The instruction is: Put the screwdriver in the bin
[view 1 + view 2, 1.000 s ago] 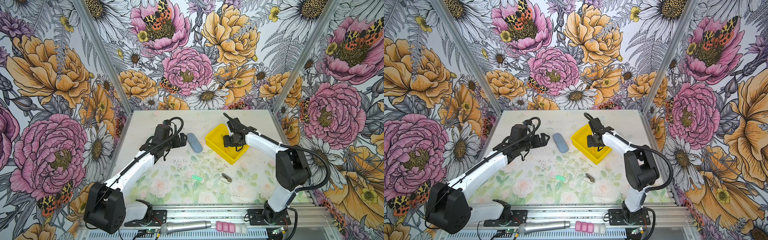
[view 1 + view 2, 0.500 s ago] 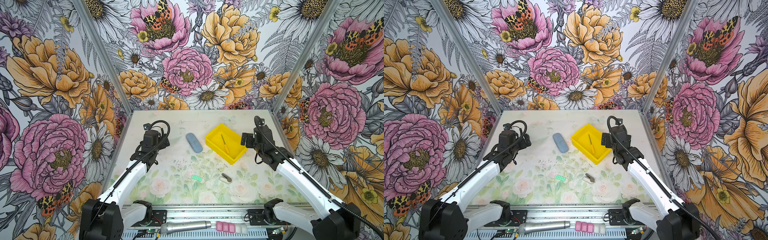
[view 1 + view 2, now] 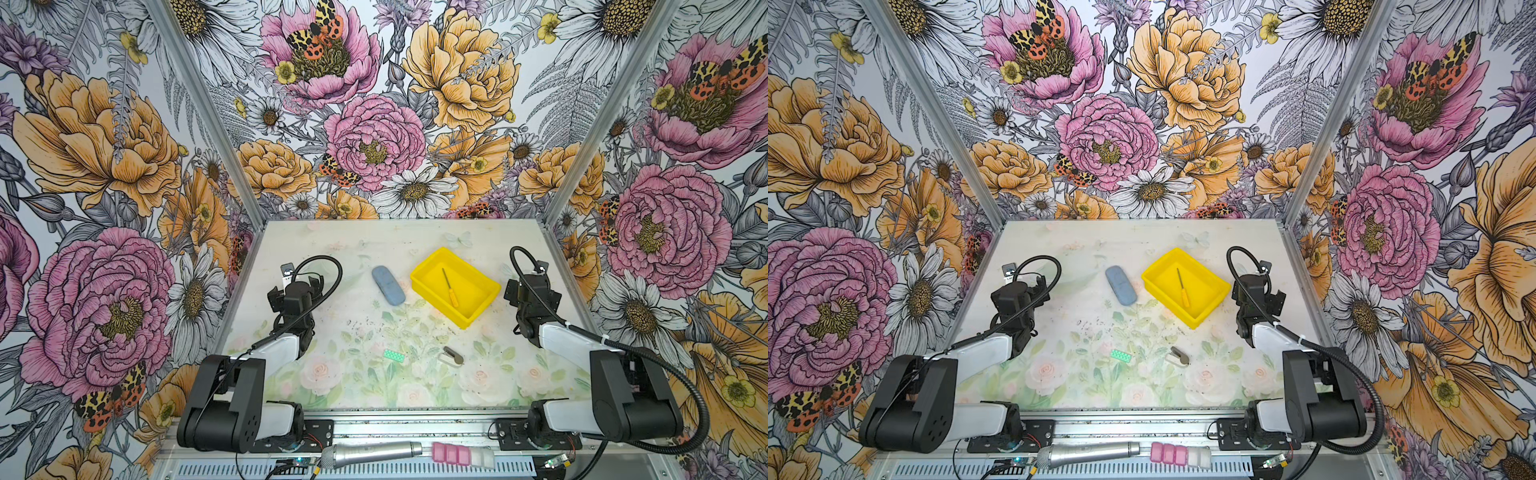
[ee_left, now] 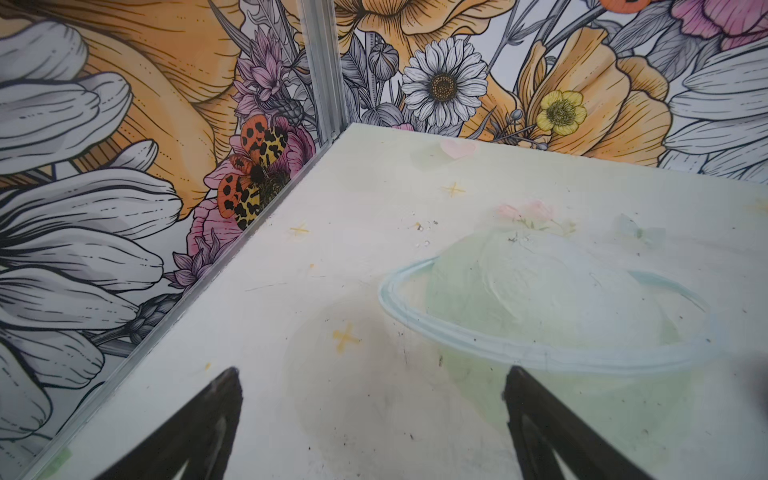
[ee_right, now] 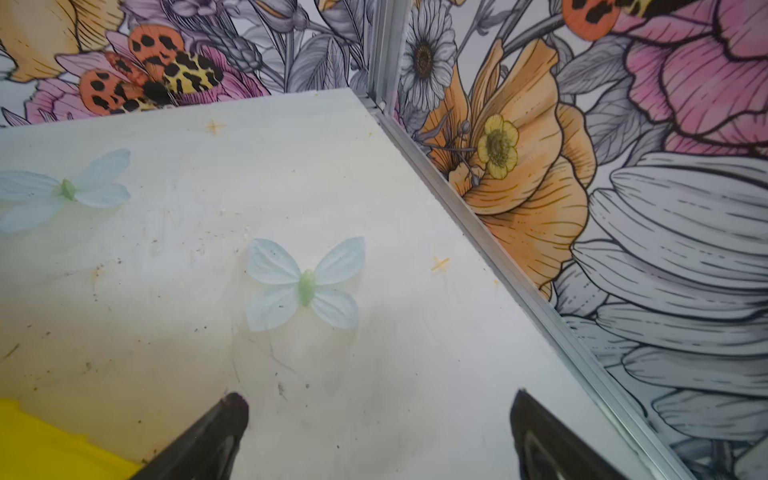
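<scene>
— Right pincer [image 5: 378,397]?
— Spread wide, empty, over bare tabletop [image 5: 332,187]; bin [image 5: 50,449] corner beside it, rail [image 5: 503,257] near.
— Left pincer [image 4: 372,370]?
— Spread too, empty, by a tabletop corner.
— In both top views?
— Screwdriver [image 3: 449,286] lies in the bin; case [image 3: 388,285] just beside, clip [image 3: 453,356] and green strip [image 3: 393,355] well apart.

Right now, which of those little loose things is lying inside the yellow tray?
The screwdriver, orange handle and thin silver shaft, lies in the bin. The blue-grey case, green strip and grey-brown clip lie outside it.
</scene>
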You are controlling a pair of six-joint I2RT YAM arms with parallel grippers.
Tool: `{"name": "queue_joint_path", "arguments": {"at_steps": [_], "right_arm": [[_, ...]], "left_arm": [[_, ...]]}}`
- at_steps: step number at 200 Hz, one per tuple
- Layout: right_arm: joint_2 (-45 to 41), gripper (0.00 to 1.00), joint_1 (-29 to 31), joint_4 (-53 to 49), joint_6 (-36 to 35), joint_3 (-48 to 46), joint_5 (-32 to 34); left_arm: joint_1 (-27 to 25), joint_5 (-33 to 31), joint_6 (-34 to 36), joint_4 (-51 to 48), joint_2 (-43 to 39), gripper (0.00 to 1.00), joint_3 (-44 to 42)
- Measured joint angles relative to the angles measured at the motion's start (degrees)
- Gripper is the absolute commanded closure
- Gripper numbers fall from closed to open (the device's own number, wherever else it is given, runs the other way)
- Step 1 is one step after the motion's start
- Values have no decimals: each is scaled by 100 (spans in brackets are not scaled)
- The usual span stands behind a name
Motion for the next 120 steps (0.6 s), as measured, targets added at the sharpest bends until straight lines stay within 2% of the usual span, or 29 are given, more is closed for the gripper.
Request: {"name": "queue_joint_path", "arguments": {"at_steps": [52,90,120], "right_arm": [[363,0,-313,1797,-245,-608,-501],[791,1,-306,2562,-498,-708,-1115],[892,0,-302,2793,-595,-739,-1279]], "left_arm": [[334,765,208,1602,981,1,-249],[505,1231,223,1941,1080,1,-293],[505,1320,225,2098,1080,1,-293]]}}
